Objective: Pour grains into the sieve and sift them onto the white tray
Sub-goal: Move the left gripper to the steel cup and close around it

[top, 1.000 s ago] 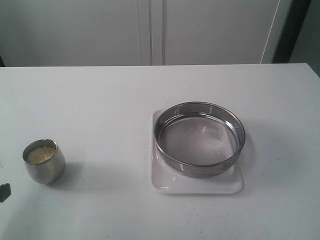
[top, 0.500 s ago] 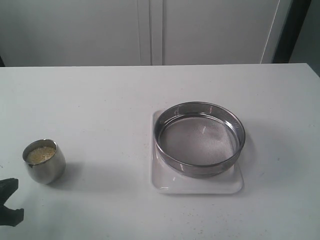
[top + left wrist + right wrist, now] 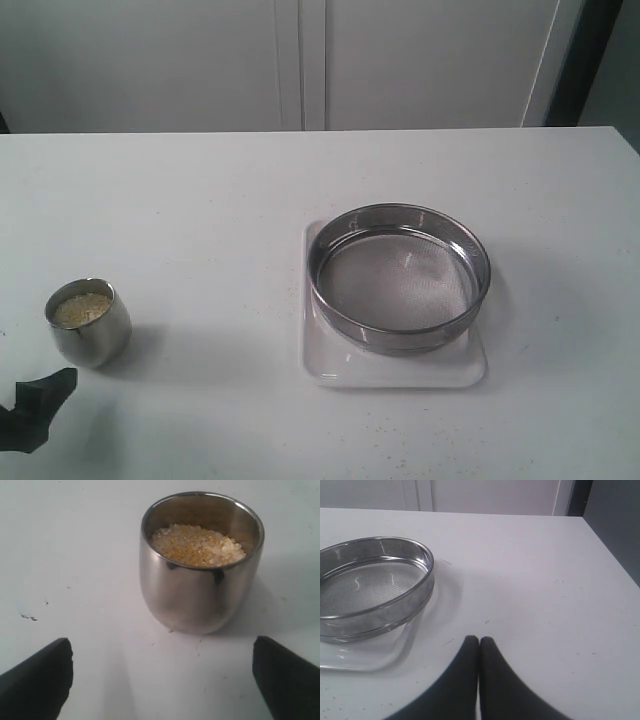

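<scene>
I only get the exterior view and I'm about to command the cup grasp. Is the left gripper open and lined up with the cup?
Observer: Yes. The left wrist view shows the left gripper open wide, with the steel cup standing centred ahead of it, untouched.
Operator: How full is the cup?
Observer: The grains sit somewhat below the rim, yellow granules mixed with paler kernels.
Operator: And the right gripper? It's outside my picture.
Observer: The right gripper is shut, fingertips together. It points across the table beside the white tray that holds the sieve.
</scene>
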